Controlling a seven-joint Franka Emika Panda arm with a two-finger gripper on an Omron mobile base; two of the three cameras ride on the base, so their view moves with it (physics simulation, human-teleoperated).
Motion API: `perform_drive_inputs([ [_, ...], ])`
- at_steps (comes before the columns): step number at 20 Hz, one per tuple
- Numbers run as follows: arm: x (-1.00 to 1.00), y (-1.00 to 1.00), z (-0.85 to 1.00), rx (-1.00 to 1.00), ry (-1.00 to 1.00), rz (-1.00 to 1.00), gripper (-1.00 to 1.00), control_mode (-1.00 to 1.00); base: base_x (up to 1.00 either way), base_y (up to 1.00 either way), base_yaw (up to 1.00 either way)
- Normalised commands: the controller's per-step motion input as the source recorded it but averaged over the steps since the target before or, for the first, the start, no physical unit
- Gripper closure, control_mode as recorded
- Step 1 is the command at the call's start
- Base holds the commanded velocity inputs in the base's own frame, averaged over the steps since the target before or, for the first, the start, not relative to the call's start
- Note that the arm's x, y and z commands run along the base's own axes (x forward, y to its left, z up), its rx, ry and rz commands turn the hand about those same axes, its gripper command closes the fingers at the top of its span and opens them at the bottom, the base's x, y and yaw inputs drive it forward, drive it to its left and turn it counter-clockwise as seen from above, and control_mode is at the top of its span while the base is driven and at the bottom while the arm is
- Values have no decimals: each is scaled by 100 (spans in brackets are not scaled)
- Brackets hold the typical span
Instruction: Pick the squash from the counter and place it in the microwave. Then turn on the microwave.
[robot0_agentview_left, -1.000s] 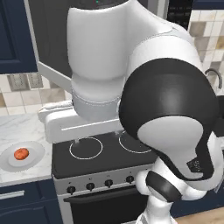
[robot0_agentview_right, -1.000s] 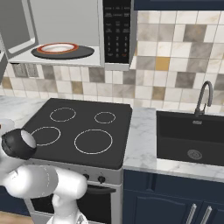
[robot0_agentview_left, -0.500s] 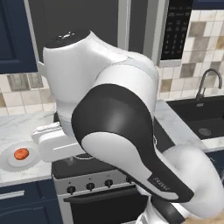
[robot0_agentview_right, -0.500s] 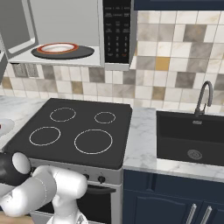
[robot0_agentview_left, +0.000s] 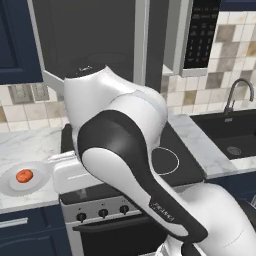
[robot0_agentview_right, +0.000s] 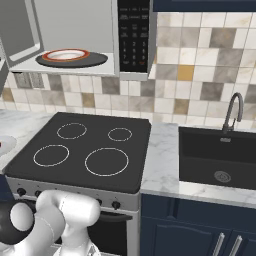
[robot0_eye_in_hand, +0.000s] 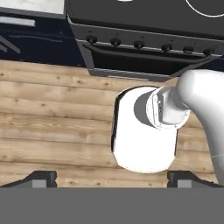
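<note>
The squash (robot0_agentview_left: 24, 175), a small orange-red lump, lies on a round white plate (robot0_agentview_left: 40, 181) on the marble counter (robot0_agentview_left: 30, 145) left of the stove. Above the stove hangs the microwave (robot0_agentview_right: 134, 35) with its door (robot0_agentview_right: 20, 30) swung open to the left; inside it a red-rimmed white dish (robot0_agentview_right: 65, 55) rests on the dark turntable. In the hand view my gripper (robot0_eye_in_hand: 113, 177) is open with nothing between its fingertips (robot0_eye_in_hand: 43, 177), and it points down at the wooden floor in front of the oven. My bulky arm (robot0_agentview_left: 125, 150) stands between the camera and the stove.
The black stovetop (robot0_agentview_right: 85, 150) with white rings sits under the microwave, the oven's knob row (robot0_eye_in_hand: 140, 44) below it. A dark sink (robot0_agentview_right: 220, 155) with a faucet (robot0_agentview_right: 232, 110) lies to the right. Navy cabinets (robot0_agentview_left: 25, 235) run beneath the counter.
My arm has swung and folded lower, towards the left in the left base view, and has sunk to the bottom left of the right base view. The squash and plate have not moved.
</note>
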Motion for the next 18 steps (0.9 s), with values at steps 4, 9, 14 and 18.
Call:
perform_drive_inputs([
  [4, 22, 10, -33, 0, 20, 2, -100, -100, 0, 0, 0],
  [9, 15, 19, -30, -4, 4, 1, -100, -100, 0, 0, 0],
  [14, 1, 33, -23, -10, -12, 3, -100, -100, 0, 0, 0],
  [18, 17, 26, -13, -8, -17, 5, -100, -100, 0, 0, 0],
])
